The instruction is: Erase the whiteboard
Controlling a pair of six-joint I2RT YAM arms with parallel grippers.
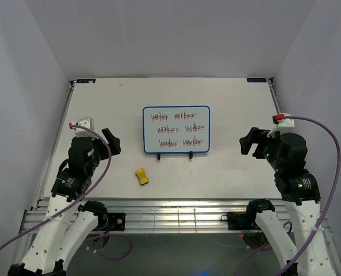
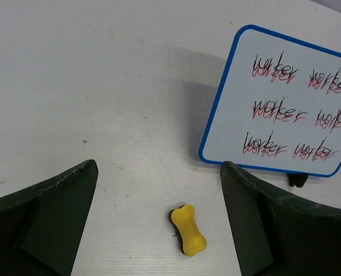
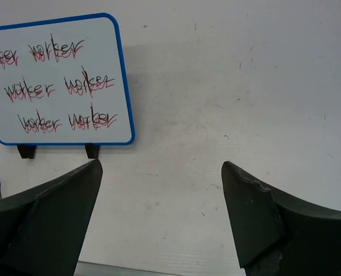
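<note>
Writing: the whiteboard point(image 1: 176, 129) carries three rows reading "worker worker", black over red.
Whiteboard: stands between the two arms on black feet.
Eraser point(image 1: 141, 176): yellow, just before the whiteboard's left foot.
Left gripper point(image 1: 112, 141): left of the whiteboard, fingers spread, empty.
Right gripper point(image 1: 248, 142): right of the whiteboard, fingers spread, empty.
Unreadable: small label point(image 1: 255, 80) far behind the whiteboard.

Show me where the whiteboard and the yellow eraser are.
whiteboard point(image 1: 176, 130), top external view, centre of its written face.
yellow eraser point(image 2: 188, 230), left wrist view, middle of its yellow top.
</note>
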